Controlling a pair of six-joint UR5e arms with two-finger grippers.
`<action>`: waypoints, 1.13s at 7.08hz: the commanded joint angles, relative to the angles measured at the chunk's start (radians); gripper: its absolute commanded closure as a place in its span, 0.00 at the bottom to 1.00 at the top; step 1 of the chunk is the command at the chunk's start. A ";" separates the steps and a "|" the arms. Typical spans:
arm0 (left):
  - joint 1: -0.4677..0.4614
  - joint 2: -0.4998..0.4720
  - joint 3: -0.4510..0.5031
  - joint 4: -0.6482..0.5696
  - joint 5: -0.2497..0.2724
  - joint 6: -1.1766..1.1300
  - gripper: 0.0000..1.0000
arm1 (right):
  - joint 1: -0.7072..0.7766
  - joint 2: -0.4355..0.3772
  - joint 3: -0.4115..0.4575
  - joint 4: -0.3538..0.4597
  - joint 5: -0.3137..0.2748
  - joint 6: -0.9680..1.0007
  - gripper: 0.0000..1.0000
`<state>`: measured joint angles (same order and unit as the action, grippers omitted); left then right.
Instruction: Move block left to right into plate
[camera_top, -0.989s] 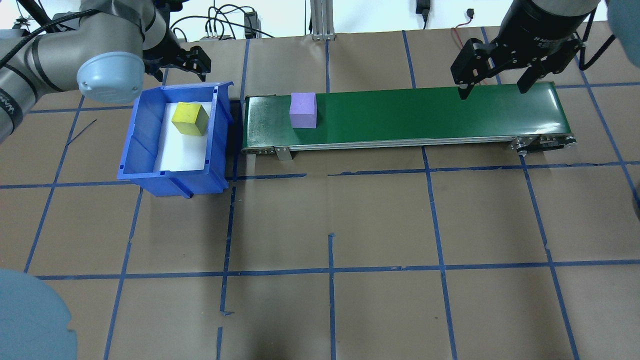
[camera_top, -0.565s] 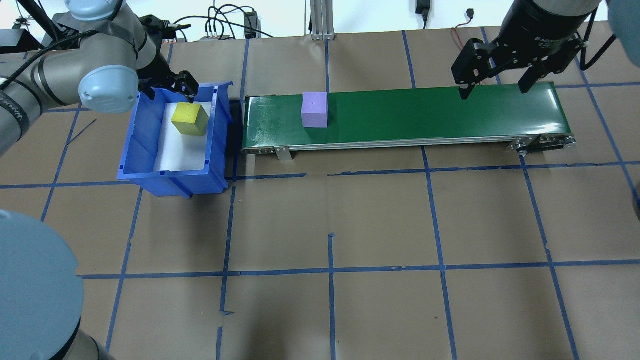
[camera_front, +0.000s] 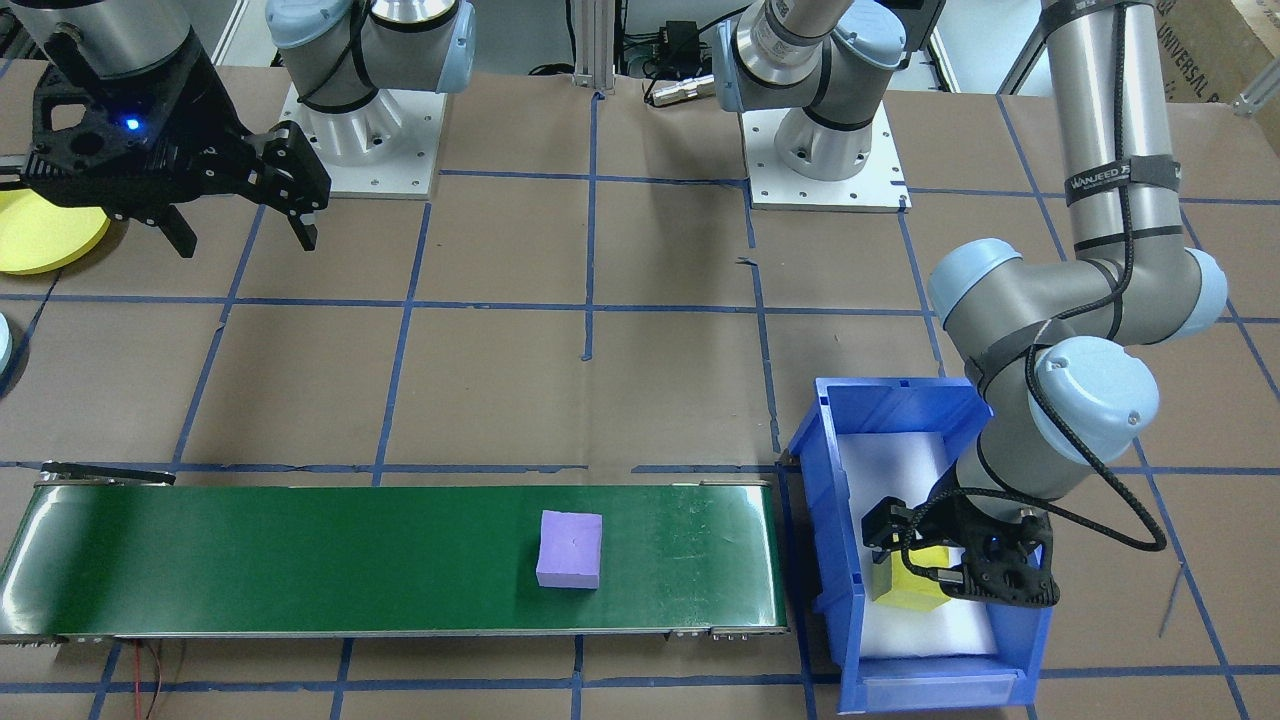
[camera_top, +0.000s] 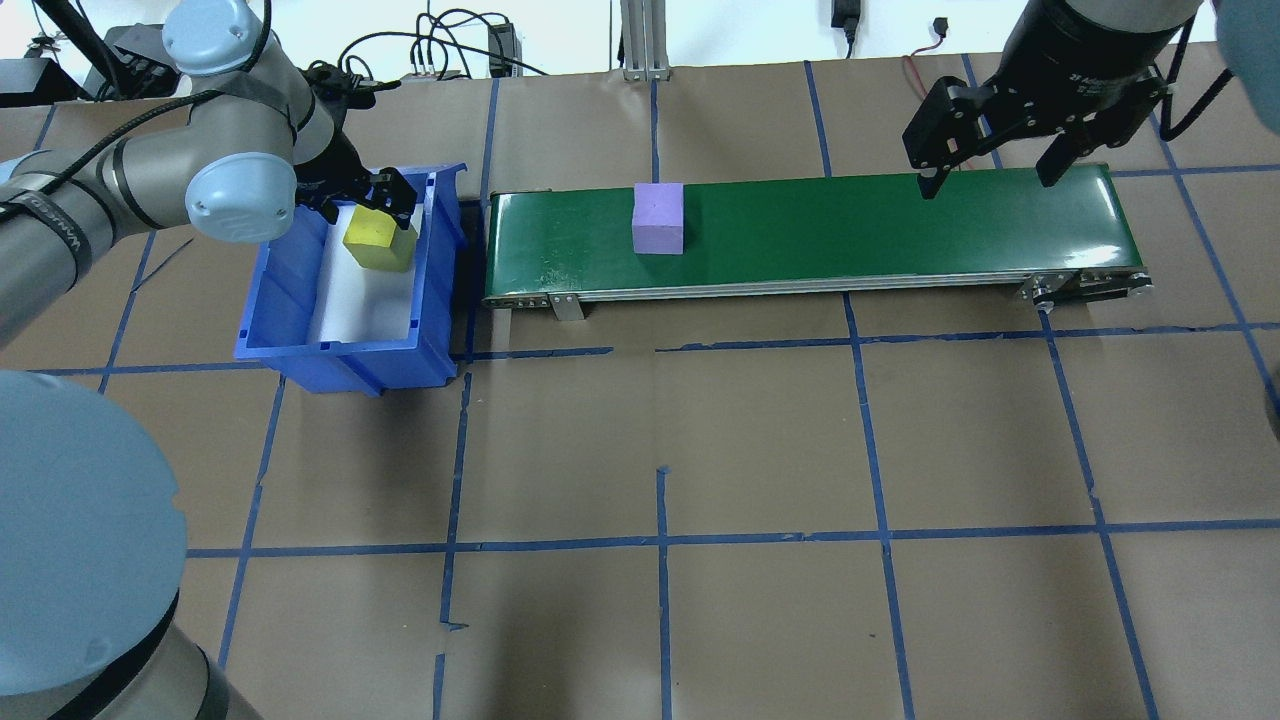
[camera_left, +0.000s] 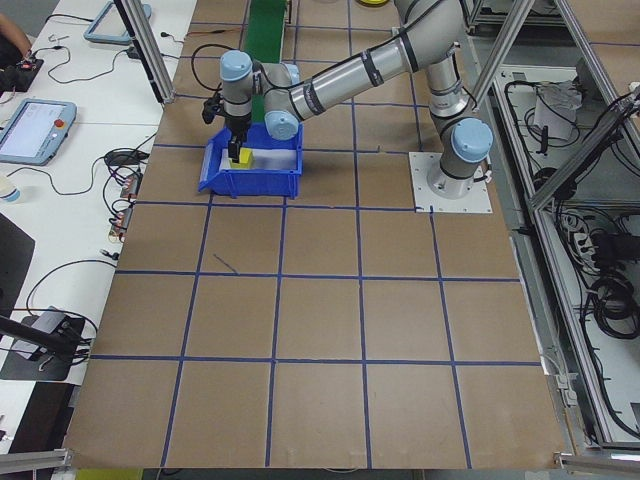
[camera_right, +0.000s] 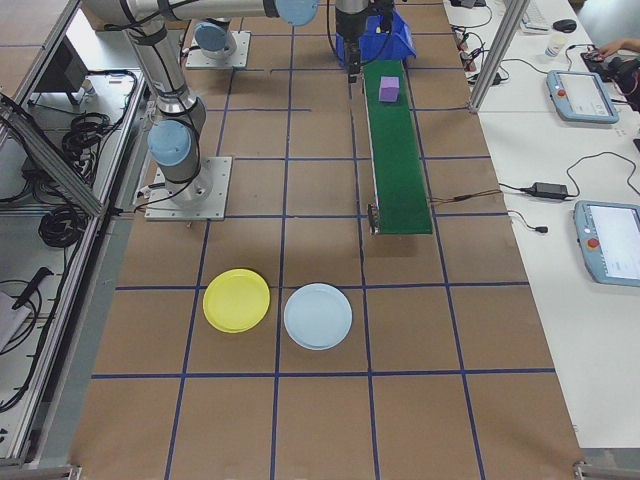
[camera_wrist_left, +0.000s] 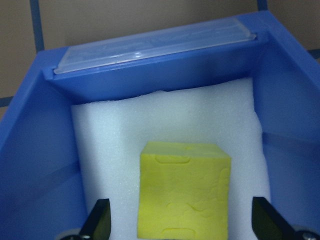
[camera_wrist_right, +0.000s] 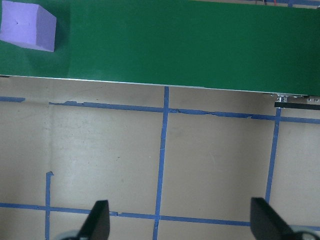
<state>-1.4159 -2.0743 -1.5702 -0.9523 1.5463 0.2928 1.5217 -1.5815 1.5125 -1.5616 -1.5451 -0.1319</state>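
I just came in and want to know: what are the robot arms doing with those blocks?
The left gripper is down inside the blue bin, open, with its fingers on either side of the yellow block, not squeezing it. A purple block sits on the green belt. The right gripper hangs open over the table beside the belt. Two plates sit empty.

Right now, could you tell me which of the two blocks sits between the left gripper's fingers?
The yellow block in the blue bin, with the open left gripper straddling it; the purple block rides the green belt.
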 joint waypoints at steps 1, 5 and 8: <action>0.000 -0.027 -0.020 0.032 -0.005 0.003 0.00 | 0.000 0.000 0.000 0.000 -0.001 0.000 0.00; 0.000 -0.018 -0.016 0.063 -0.005 0.008 0.55 | 0.000 0.000 0.000 0.000 -0.001 0.000 0.00; -0.017 0.194 -0.014 0.053 -0.099 -0.013 0.58 | 0.000 0.000 -0.002 0.000 -0.001 0.000 0.00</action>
<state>-1.4211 -1.9702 -1.5831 -0.8942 1.5165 0.2931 1.5218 -1.5816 1.5121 -1.5616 -1.5455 -0.1320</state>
